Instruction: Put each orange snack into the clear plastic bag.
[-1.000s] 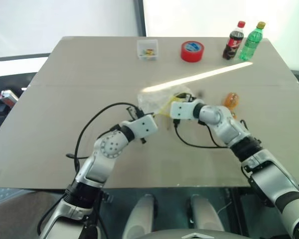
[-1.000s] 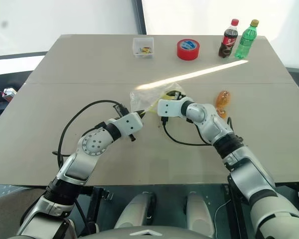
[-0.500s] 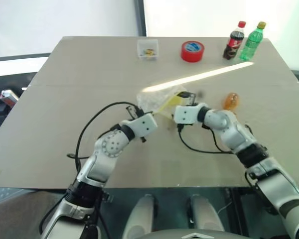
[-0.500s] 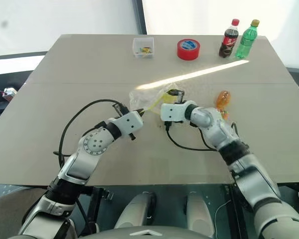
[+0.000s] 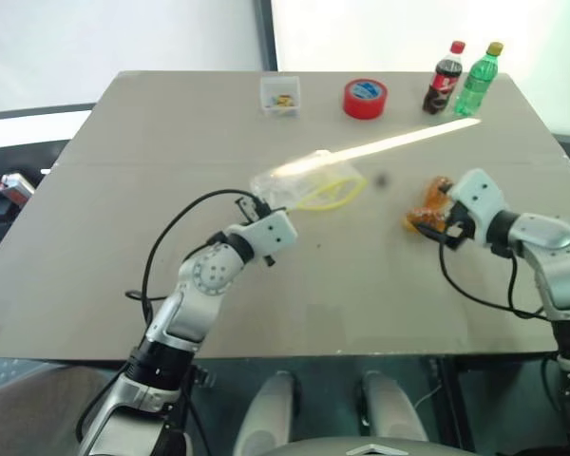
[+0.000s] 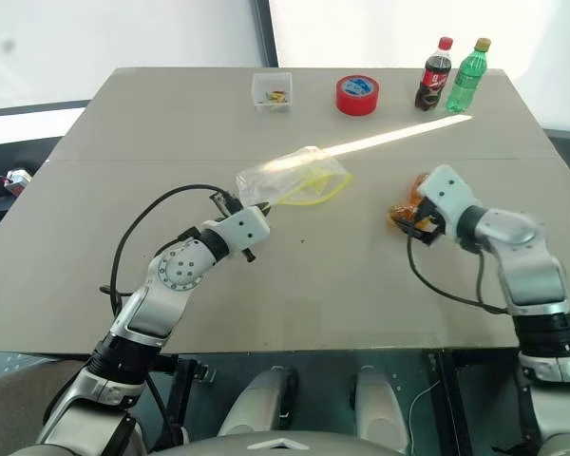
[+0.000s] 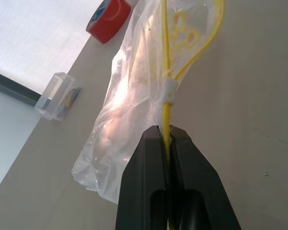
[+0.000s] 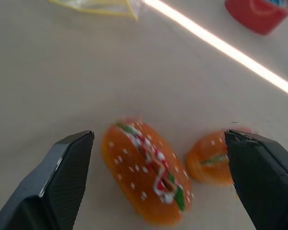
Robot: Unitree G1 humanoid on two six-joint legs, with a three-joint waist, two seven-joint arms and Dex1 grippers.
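— Is any lettering being made out on the things on the table?
— None is being read. A label is being shown on the dark cola bottle and on the green bottle, but the words are too small to be told. A blue patch is being seen on the red tape roll, without legible print
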